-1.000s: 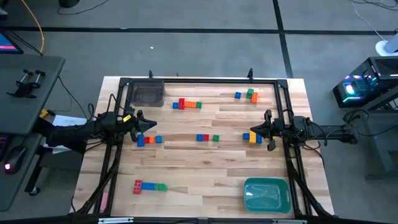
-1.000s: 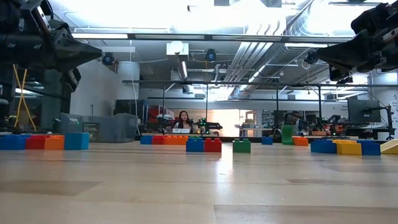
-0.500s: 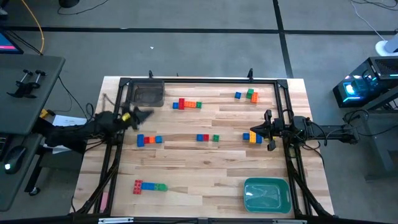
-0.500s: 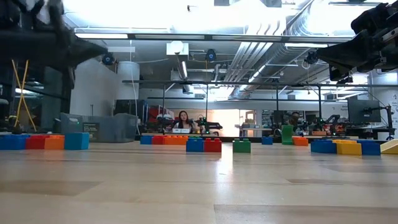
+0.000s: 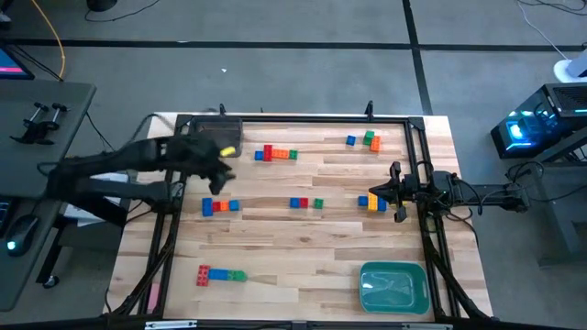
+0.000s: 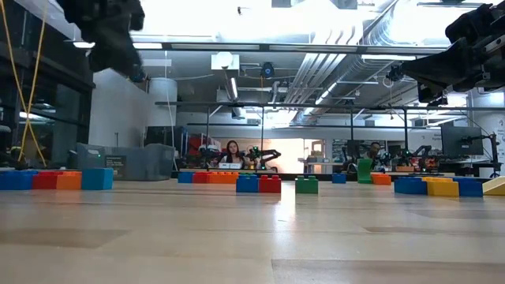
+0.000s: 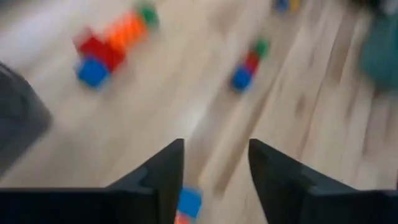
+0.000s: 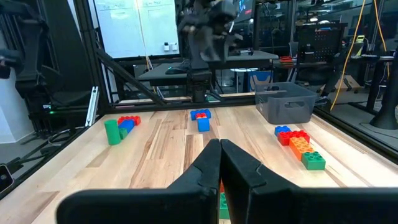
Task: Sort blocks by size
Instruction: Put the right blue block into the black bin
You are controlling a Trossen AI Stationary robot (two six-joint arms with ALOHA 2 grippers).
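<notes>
Left gripper (image 5: pixel 223 154), swung up beside the grey bin (image 5: pixel 216 137), holds nothing with jaws parting; early release risks missing it.

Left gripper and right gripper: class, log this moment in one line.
left gripper: open, empty, beside grey bin | right gripper: shut, above blocks
</notes>
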